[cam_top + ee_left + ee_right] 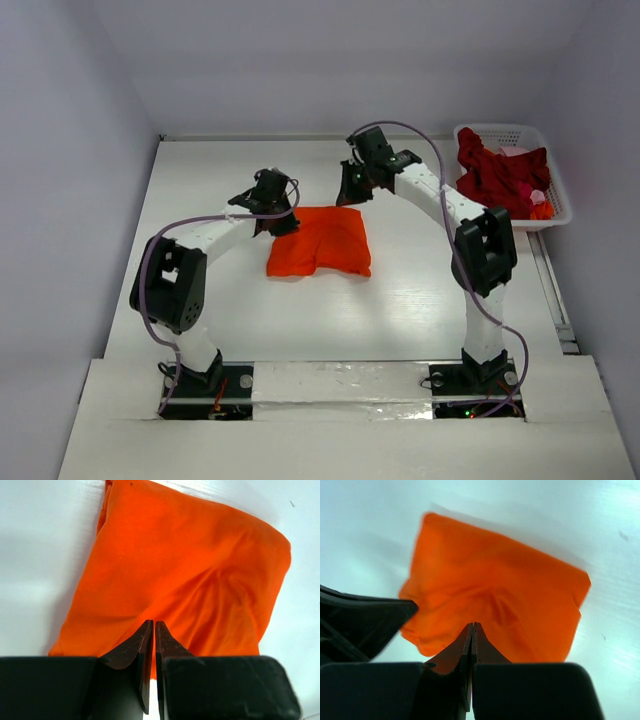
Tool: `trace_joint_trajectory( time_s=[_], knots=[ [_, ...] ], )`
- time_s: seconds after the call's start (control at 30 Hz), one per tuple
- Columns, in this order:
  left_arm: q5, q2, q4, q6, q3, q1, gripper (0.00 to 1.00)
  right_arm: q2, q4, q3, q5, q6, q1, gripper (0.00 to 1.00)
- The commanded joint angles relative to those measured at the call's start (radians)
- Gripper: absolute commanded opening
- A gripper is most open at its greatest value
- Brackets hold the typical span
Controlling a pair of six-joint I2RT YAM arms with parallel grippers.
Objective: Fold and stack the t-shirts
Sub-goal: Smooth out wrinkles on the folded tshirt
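Note:
The bright orange t-shirt lies folded into a rough rectangle in the middle of the table. It fills the left wrist view and the right wrist view. My left gripper is at the shirt's far left corner, and its jaws are closed together with no cloth between them. My right gripper hovers just beyond the shirt's far edge, with its jaws shut and empty. Dark red t-shirts lie heaped in the basket.
The white lattice basket stands at the far right of the table, with a bit of pink and orange cloth at its near corner. My left gripper's black body shows at the left of the right wrist view. White walls enclose the table.

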Motion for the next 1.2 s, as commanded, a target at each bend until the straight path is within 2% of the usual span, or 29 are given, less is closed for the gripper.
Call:
trace_joint_trajectory(
  time_s=[0.0,0.17,0.4,0.8,1.17],
  knots=[
    [0.004,0.017,0.053,0.011,0.03,0.005,0.04,-0.026,0.032,-0.094,0.03,0.0,0.006,0.0],
    [0.012,0.048,0.082,0.011,0.027,0.005,0.03,-0.027,0.094,-0.205,0.032,0.02,0.016,0.0],
    [0.024,0.093,0.091,0.012,0.041,0.005,0.03,-0.006,0.138,-0.265,0.028,0.06,0.025,0.0],
    [0.02,0.177,0.143,0.002,-0.028,0.005,0.03,0.042,0.172,-0.288,0.01,0.119,0.025,0.0],
    [0.046,0.26,0.116,0.0,0.05,0.014,0.03,0.04,0.134,-0.26,0.085,0.161,-0.04,0.0]
  ],
)
